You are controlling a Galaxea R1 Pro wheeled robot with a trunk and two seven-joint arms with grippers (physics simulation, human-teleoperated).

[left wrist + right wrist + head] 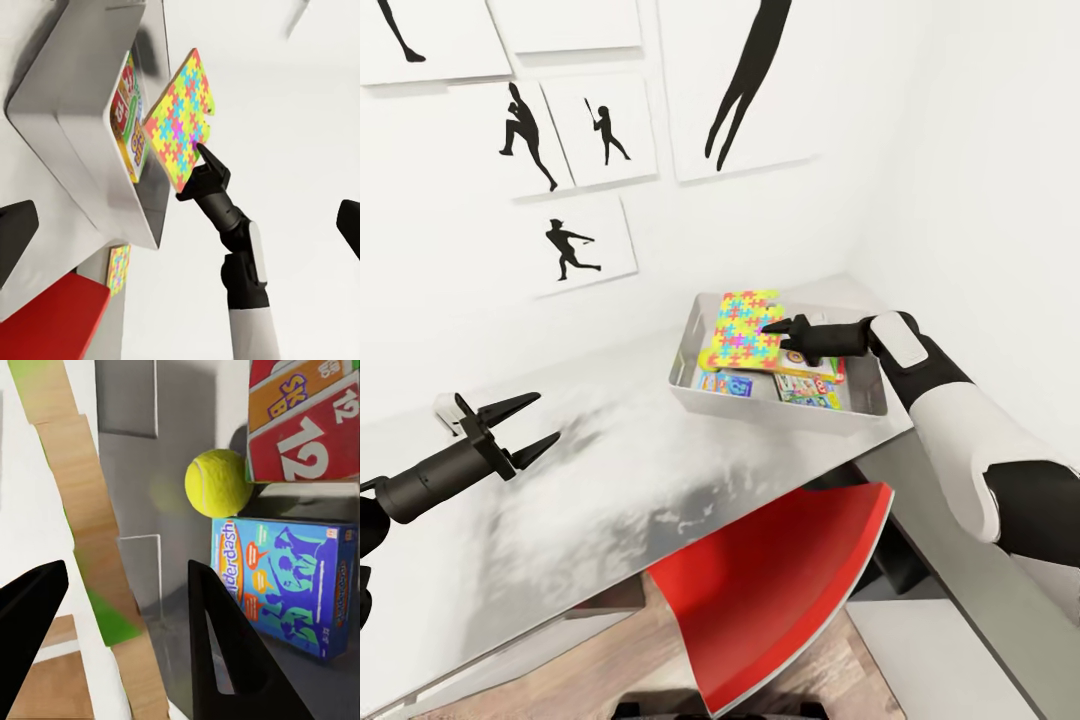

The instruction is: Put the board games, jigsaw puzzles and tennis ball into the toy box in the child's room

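Jigsaw puzzle [743, 330]: a thin multicoloured sheet, tilting over the toy box [685, 375], with its long axis running toward the wall. The right claw [778, 327] is gripping its right edge, directly above the bin. Tennis ball [217, 482] and board games [289, 581] are lying inside. The left claw [525, 426] is hanging open and empty, well apart. Surface [590, 480]: pale grey, sitting in a white-walled corner bearing silhouette pictures [568, 243].

The scene is evenly and brightly lit, soft mottled reflections and a faint shadow are cast on the glossy table [610, 470] beside the toy box [690, 385], and a blurred, out-of-focus wooden strip is seen in the right wrist view.
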